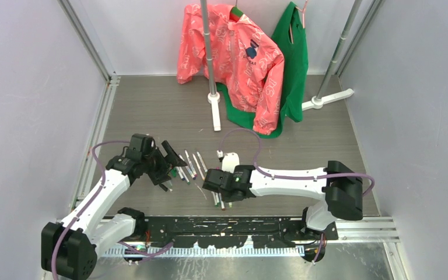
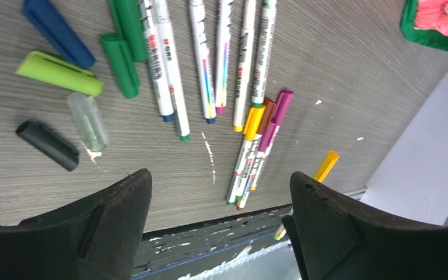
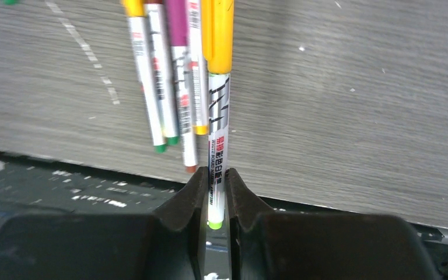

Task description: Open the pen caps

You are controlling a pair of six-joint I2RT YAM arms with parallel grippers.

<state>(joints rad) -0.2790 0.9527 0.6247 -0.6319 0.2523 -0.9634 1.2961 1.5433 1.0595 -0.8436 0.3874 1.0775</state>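
My right gripper (image 3: 214, 192) is shut on the white barrel of a pen (image 3: 218, 122) with a yellow cap (image 3: 218, 35) and a light green end, near the table's front edge. Beside it lie four capped pens (image 3: 169, 87). My left gripper (image 2: 220, 178) hangs open and empty above the table, apart from everything. Below it lie pens with yellow, brown and purple caps (image 2: 266, 114), several uncapped pens (image 2: 169, 76), and loose caps: blue (image 2: 58, 32), light green (image 2: 58, 73), green (image 2: 119, 64), clear (image 2: 87, 121) and black (image 2: 46, 146). From above, both grippers (image 1: 172, 160) (image 1: 219, 189) flank the pens (image 1: 193, 166).
A garment rack (image 1: 210, 58) stands at the back with a pink jacket (image 1: 239, 58) and a green garment (image 1: 294, 52). A small white object (image 1: 230, 160) sits behind the right gripper. The black mounting rail (image 1: 233, 224) runs along the table's near edge.
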